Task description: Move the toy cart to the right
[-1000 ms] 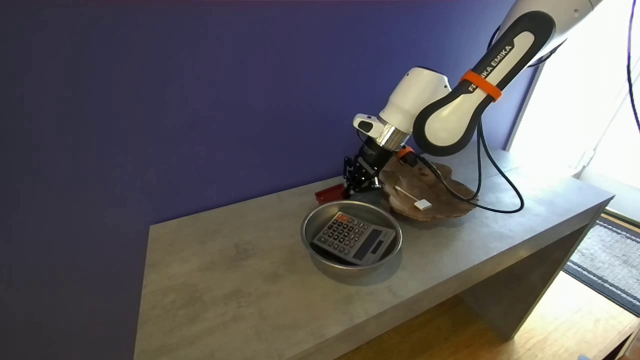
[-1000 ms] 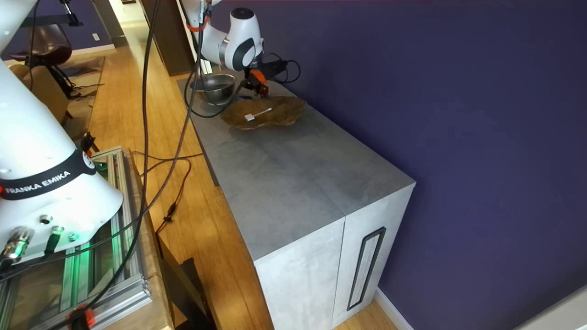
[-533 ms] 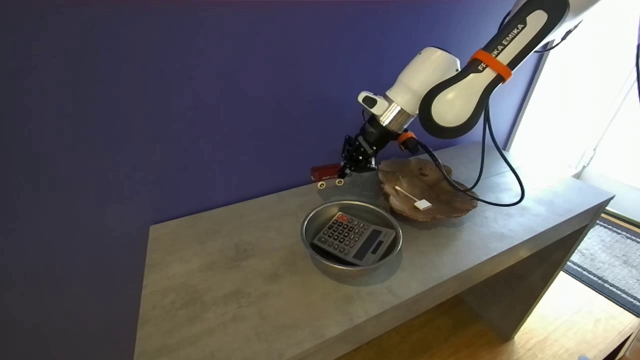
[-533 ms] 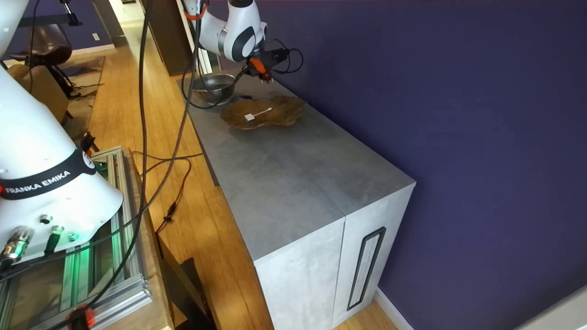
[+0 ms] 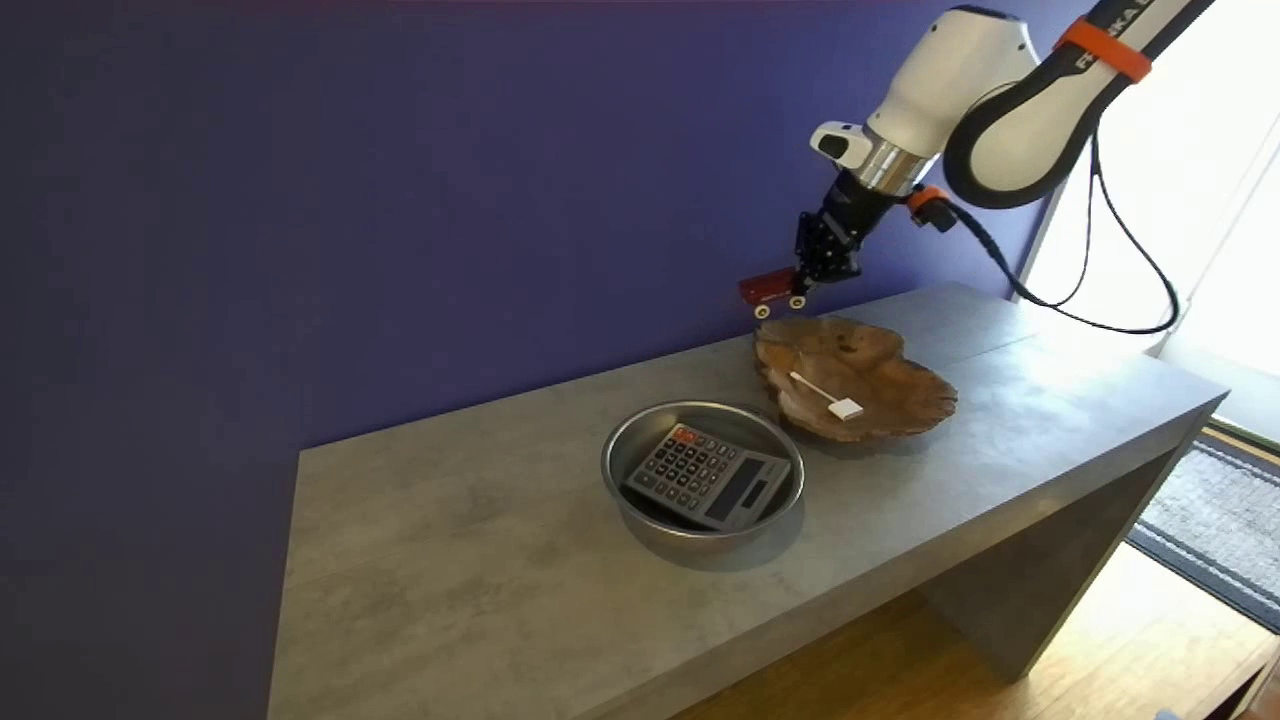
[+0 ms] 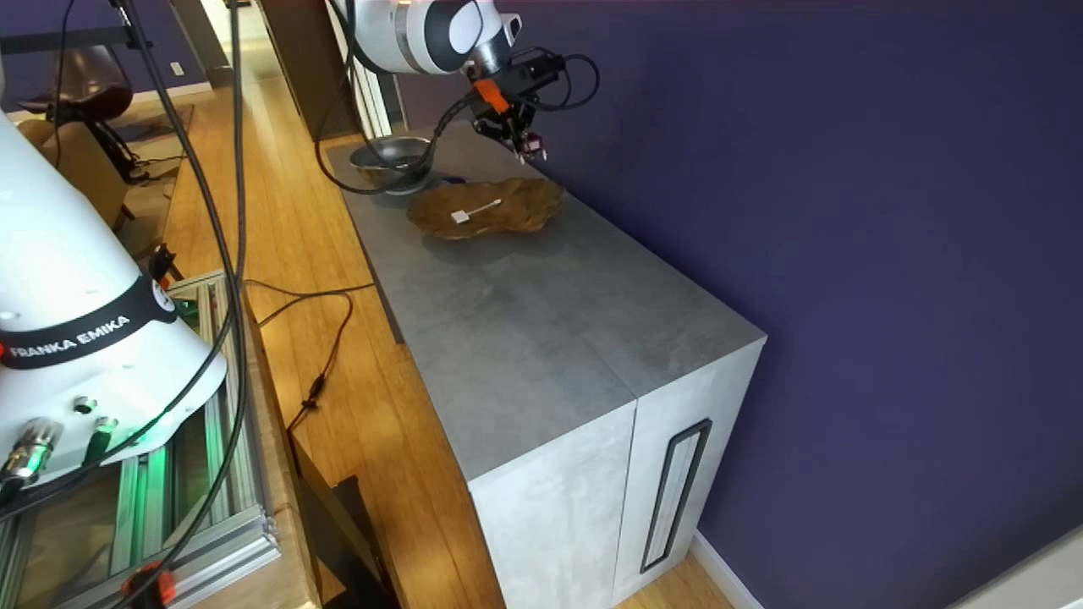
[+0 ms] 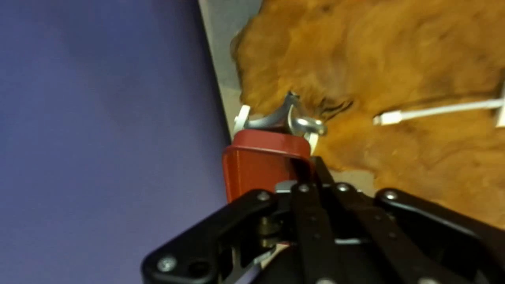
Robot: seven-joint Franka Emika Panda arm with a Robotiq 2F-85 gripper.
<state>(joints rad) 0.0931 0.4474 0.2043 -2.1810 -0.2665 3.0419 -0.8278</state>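
Wrist view, below center — gripping the red toy cart (image 7: 256,169) in a nearly closed claw (image 7: 312,176) (clear of the counter (image 5: 450,570) in an exterior view).

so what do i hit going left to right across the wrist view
Wall, cart, white cable.
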